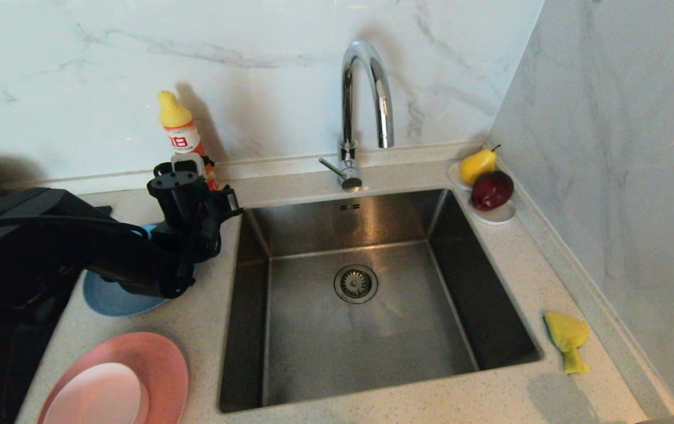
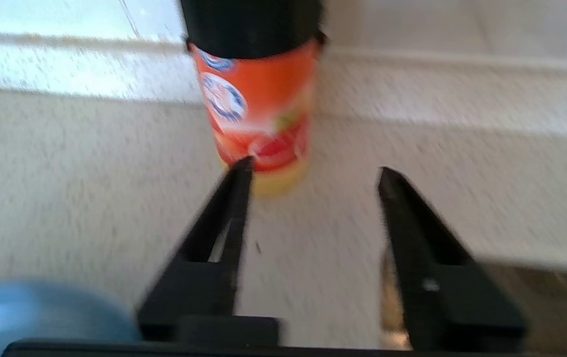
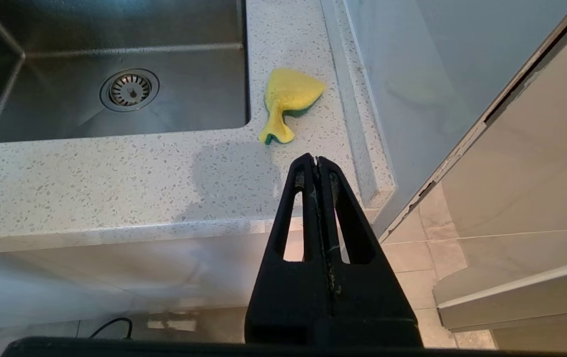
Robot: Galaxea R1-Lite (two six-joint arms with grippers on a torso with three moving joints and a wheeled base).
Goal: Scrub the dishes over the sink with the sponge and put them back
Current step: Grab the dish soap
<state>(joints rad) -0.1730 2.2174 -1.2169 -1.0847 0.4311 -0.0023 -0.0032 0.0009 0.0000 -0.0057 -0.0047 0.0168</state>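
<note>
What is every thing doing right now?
left gripper: open, empty, near the bottle
right gripper: shut, empty, off the counter's front edge
sponge: bent, lying on the counter
sink: empty
tap: off
blue plate: flat, under the left arm
pink plate: holds the small dish

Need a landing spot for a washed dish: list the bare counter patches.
Free: the front counter strip before the sink, and the right strip between fruit dish and sponge. Crowded: left of the sink, with pink plates, blue plate, bottle and left tool.
</note>
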